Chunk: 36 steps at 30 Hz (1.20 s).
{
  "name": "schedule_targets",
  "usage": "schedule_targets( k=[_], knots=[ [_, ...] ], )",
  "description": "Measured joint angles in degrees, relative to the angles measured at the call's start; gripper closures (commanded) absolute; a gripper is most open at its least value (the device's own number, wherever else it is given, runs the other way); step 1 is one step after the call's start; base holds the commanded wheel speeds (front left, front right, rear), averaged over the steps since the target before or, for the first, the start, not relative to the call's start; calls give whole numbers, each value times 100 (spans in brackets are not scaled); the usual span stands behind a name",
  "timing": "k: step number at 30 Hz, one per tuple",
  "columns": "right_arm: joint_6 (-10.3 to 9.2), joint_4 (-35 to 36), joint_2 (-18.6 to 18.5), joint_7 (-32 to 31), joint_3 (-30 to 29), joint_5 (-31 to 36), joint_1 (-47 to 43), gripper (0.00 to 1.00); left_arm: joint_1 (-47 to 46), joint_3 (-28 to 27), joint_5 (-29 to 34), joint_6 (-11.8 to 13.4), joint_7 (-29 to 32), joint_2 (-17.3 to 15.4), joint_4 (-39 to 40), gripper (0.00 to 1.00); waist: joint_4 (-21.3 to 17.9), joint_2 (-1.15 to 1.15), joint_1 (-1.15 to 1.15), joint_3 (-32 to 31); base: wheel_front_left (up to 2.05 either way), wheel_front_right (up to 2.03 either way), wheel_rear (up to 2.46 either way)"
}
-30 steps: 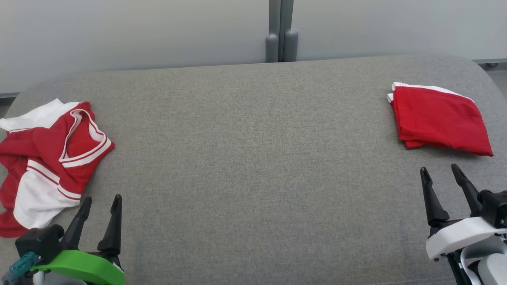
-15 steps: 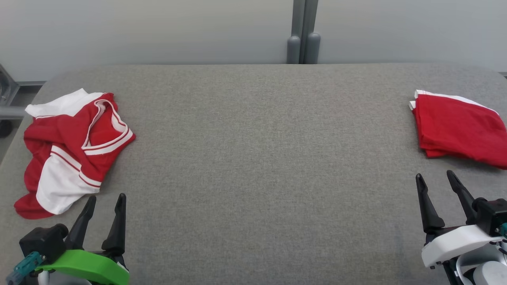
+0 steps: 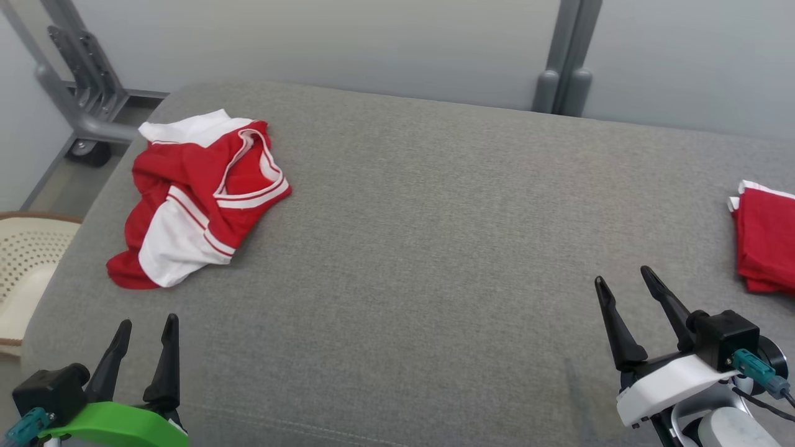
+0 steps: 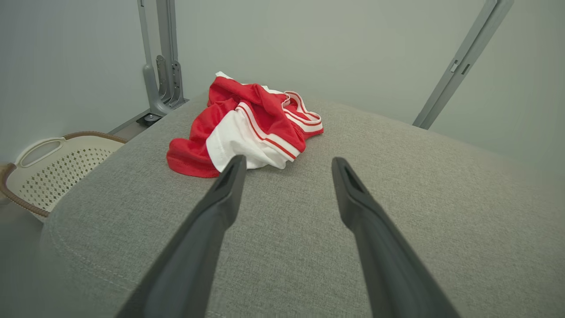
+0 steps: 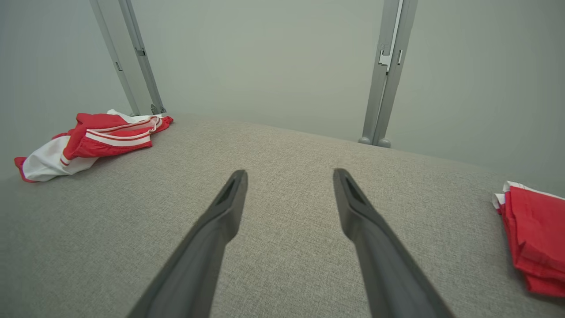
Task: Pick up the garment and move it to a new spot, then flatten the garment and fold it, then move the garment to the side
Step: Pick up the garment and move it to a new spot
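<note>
While the crumpled garment (image 3: 199,192) lies on the grey cushion (image 3: 435,248), left gripper (image 3: 149,320) and right gripper (image 3: 622,275) gape wide, empty.

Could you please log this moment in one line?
crumpled garment: untouched, left | left gripper: open, empty | right gripper: open, empty | folded garment: right edge

Looks like a robot test lab. Plain pale grey partition panels (image 3: 310,49) at 12 o'clock, joined by bare grey metal posts (image 3: 568,56). Wide grey fabric-covered padded bench (image 3: 435,248). Wheeled grey metal frame (image 3: 87,68) at 11 o'clock; cream perforated plastic laundry basket (image 3: 25,261) at 9 o'clock.
</note>
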State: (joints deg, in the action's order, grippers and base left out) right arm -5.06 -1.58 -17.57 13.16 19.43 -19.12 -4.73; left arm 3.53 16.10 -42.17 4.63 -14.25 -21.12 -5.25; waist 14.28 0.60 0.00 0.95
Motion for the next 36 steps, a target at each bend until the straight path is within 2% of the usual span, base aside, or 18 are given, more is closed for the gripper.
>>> schedule_targets(
  k=[7,14,23,36],
  knots=[
    [8,120,-3,-74,131,157,157,0,-2,-123,-2,-9,1,-238,14,0,461,0,0,46,0,0,0],
    [45,189,-43,-332,232,259,416,0,-480,-301,-352,-116,333,-379,-152,0,590,0,0,428,0,0,0],
    [48,275,-76,-647,339,377,591,0,-1389,-241,-580,-167,1233,-547,-934,0,439,0,0,1102,0,0,0],
    [43,630,-279,-901,256,642,1144,0,-2518,-481,-1083,-167,1667,-335,-1659,0,73,0,0,2002,0,0,0]
  ],
)
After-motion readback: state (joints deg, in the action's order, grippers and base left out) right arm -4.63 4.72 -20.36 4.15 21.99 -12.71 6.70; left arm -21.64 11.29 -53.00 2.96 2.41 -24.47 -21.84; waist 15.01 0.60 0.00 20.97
